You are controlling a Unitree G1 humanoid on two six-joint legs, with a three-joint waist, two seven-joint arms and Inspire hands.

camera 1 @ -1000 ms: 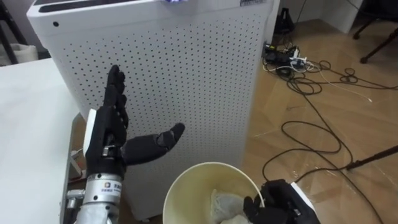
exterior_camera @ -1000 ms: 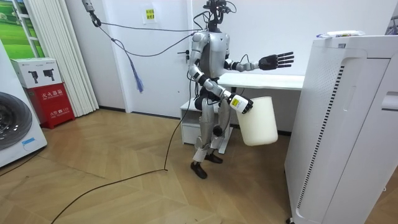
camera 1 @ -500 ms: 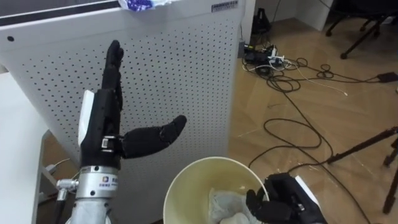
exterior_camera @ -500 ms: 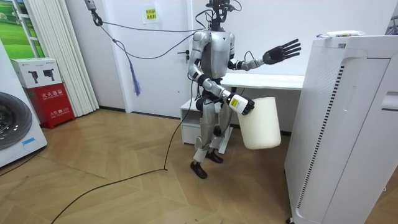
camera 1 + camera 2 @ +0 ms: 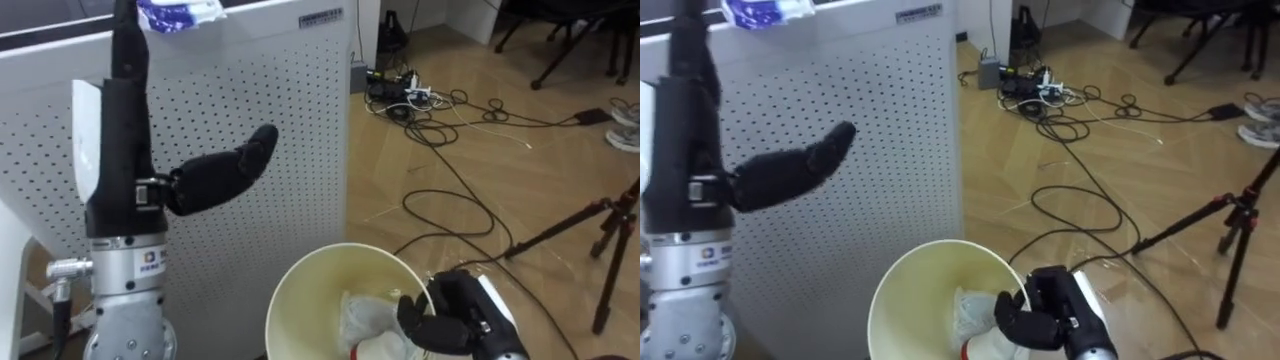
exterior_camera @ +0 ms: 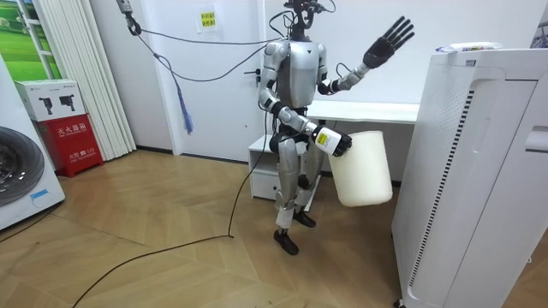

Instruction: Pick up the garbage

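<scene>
The robot stands on the wood floor between a white counter [image 6: 368,111] and a tall white purifier [image 5: 290,120], facing the purifier's perforated side. One foot is set ahead of the other.

The left hand [image 5: 120,160] is held up high in front of the purifier, level with its top. Its fingers are straight and close together, pointing upward, and the thumb juts out sideways toward the perforated panel. It holds nothing and touches nothing.

The right hand [image 5: 450,315] is low, at the near right of the eye views. Its fingers are curled over the rim of a cream bin [image 5: 305,295] and grip it from the right side. In the room view the bin hangs at hip height, tilted, with its mouth turned up toward the robot.

Crumpled white paper [image 5: 365,310] lies inside the bin, with a bit of red showing beside it.

A blue-and-white wrapper [image 5: 180,12] lies on the purifier's flat top, near the edge that faces the robot. It is just to the right of the left hand's fingers and apart from them.

On the floor to the right of the purifier, dark cables [image 5: 450,110] loop across the boards. A black tripod [image 5: 600,230] stands at the right edge.
</scene>
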